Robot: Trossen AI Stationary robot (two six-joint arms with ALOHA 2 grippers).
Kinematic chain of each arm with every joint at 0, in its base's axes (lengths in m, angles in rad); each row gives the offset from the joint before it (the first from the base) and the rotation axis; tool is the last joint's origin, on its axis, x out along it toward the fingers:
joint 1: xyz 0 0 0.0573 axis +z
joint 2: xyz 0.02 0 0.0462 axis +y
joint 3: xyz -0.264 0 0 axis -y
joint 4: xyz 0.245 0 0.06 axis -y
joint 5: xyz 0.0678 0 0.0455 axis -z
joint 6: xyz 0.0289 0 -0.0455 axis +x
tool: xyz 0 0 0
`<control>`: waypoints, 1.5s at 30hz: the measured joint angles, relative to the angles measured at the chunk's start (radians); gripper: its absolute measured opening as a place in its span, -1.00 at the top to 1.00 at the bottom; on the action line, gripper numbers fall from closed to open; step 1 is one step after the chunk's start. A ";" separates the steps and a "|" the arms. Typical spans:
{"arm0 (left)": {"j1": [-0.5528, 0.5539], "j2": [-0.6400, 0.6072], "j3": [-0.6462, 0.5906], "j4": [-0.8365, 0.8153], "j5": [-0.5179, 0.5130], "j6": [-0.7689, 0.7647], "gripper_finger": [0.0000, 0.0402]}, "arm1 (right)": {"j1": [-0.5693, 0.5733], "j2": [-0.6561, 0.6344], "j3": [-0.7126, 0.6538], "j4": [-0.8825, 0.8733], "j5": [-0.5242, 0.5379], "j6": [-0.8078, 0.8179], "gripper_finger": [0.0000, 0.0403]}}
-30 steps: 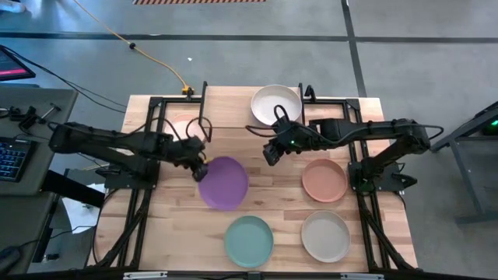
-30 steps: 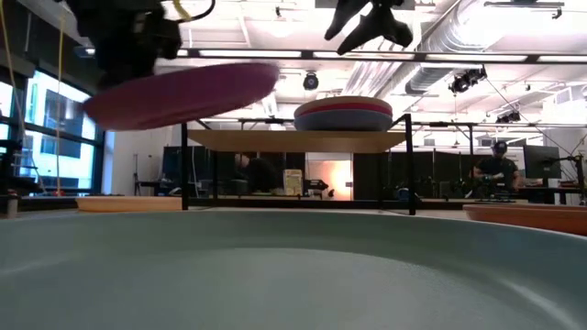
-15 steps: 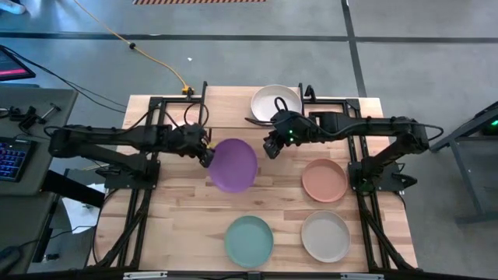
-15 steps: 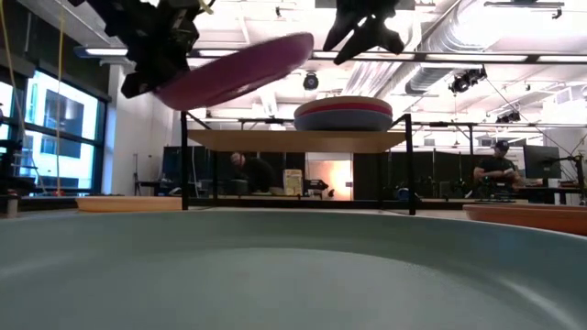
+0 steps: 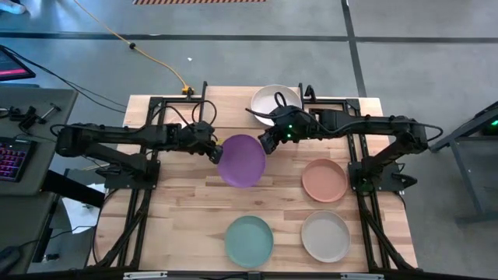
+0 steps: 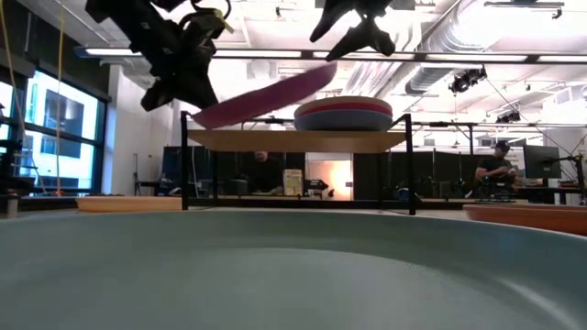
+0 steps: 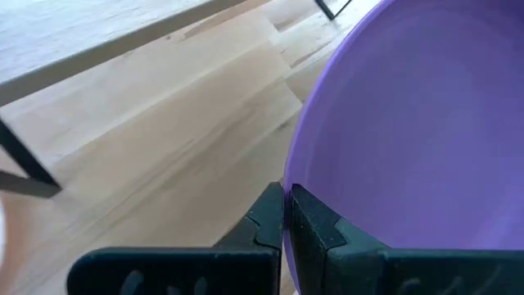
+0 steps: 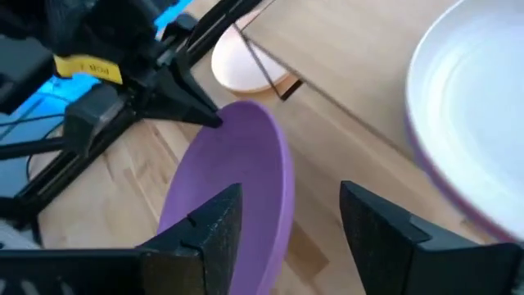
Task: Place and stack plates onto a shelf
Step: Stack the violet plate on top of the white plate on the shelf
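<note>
Purple plate rim pinched between left gripper fingers.

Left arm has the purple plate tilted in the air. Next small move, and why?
Probably hand the purple plate over to the right gripper: the left gripper pinches its rim, it hangs tilted short of the stack, and the right gripper hovers open beside it.

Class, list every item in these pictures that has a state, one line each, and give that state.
Purple plate: lifted off the table, tilted, gripped by its rim.
Left end effector: shut on the purple plate.
Right end effector: open, beside the purple plate's far rim.
Shelf: carrying a plate stack.
Teal plate, salmon plate, beige plate: flat on the table.
</note>
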 joint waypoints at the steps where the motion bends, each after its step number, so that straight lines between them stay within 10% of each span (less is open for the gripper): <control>1: 0.000 0.002 0.001 0.004 0.000 0.000 1.00 | 0.001 0.005 0.000 -0.001 -0.009 0.000 0.09; 27: 0.007 0.066 0.146 -0.087 -0.049 0.106 1.00 | 0.009 0.104 0.001 -0.027 -0.033 0.003 0.20; 38: 0.006 0.065 0.146 -0.087 -0.068 0.106 1.00 | 0.006 0.101 0.001 -0.030 -0.018 0.000 0.92; 45: 0.011 0.065 0.146 -0.087 -0.068 0.114 0.99 | 0.004 0.101 0.001 -0.030 -0.019 0.002 0.97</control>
